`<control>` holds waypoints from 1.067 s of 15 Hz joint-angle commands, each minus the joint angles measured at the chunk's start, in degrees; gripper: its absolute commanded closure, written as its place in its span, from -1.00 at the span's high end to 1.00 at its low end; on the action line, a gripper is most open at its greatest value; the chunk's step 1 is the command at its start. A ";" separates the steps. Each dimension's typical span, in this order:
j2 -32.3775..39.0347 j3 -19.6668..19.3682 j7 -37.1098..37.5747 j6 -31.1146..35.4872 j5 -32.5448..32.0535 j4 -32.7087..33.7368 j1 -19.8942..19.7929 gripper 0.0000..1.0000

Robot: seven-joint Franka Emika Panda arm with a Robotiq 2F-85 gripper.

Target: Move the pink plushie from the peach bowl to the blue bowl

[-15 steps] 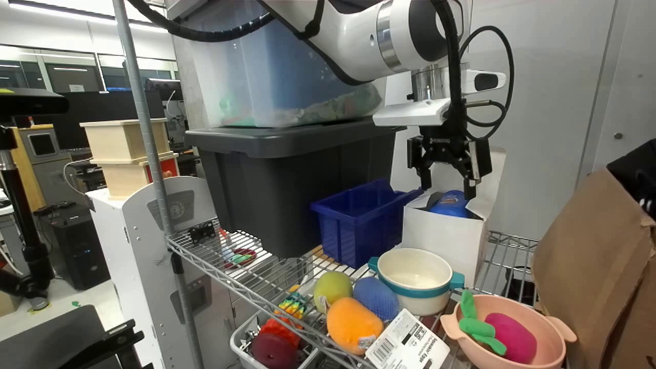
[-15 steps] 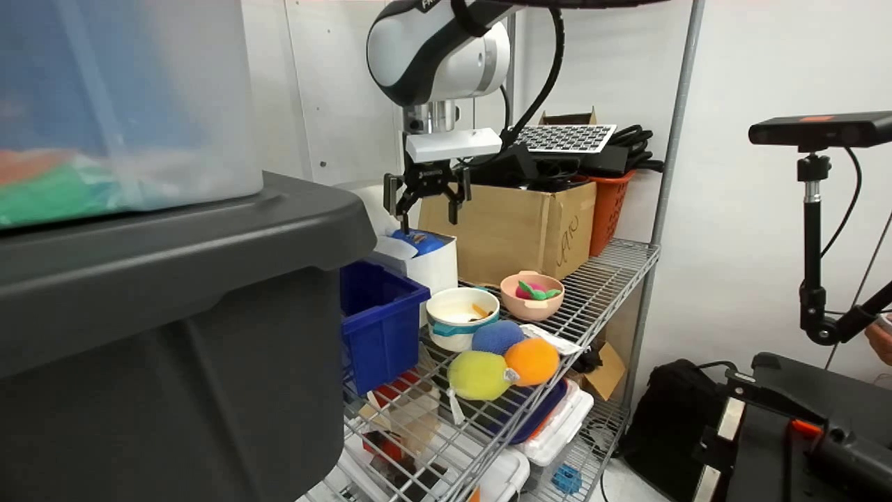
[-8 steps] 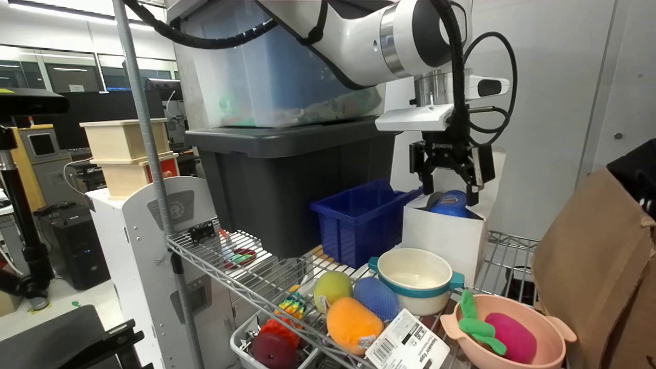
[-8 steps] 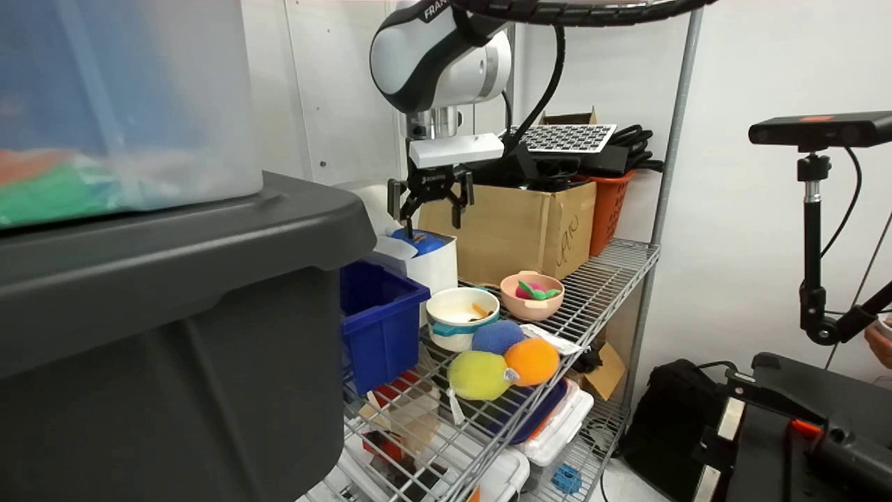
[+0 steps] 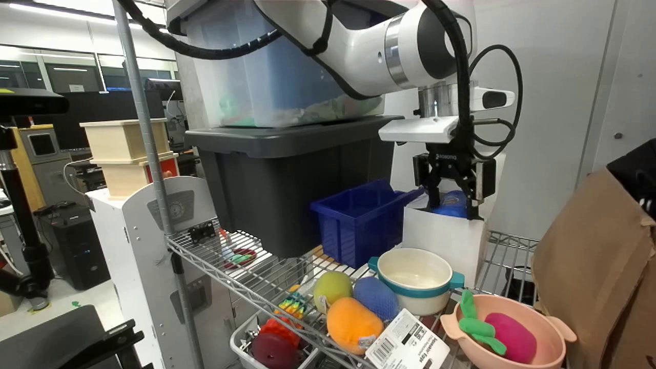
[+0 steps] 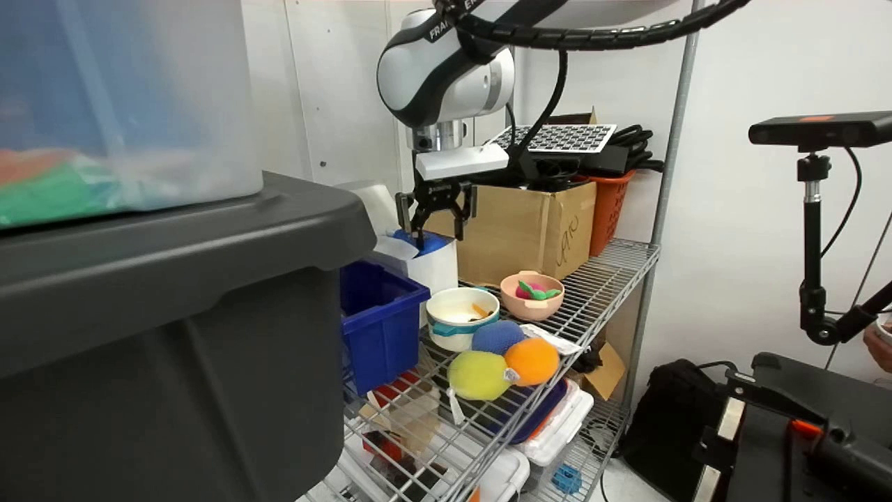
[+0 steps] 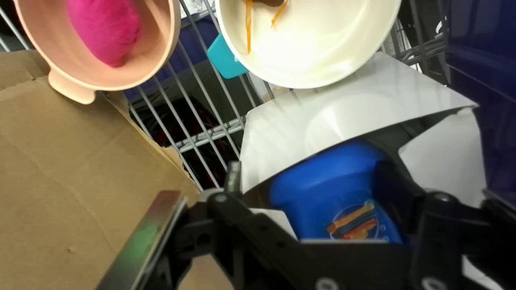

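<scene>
"Pale wall at the back, wire shelf underneath. How does the gripper stand?"

"Pointing straight down, its fingers spread well apart. A blue thing shows between them, sunk in an open white box."

"Is it a bowl? Do those fingers touch the box?"

"I can't tell, either way. From the wrist I make out a round patch of orange and red strips on the blue."

"And the pink plushie?"

"Lying in the peach bowl, its green leaves by the rim. Both are well apart from the gripper."

"What stands beside that bowl?"

"A cream bowl with teal handles, close to the white box as well. Orange slivers lie inside it."

"And around those?"

"A dark blue bin just beside the white box; then a yellow toy, an orange toy and a blue toy, huddled together. A printed card lies between the orange one and the peach bowl."

"Further out?"

"A big dark tub with a clear tub on top, and a brown cardboard box near the peach bowl."
</scene>
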 commanded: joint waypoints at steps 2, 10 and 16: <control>2.00 -0.30 0.36 -1.25 -0.09 3.12 -0.35 -0.15; 0.57 -0.01 -0.30 -1.26 0.23 1.98 -0.94 -1.00; -2.64 0.63 -1.06 -1.49 0.89 -0.11 -1.15 -1.00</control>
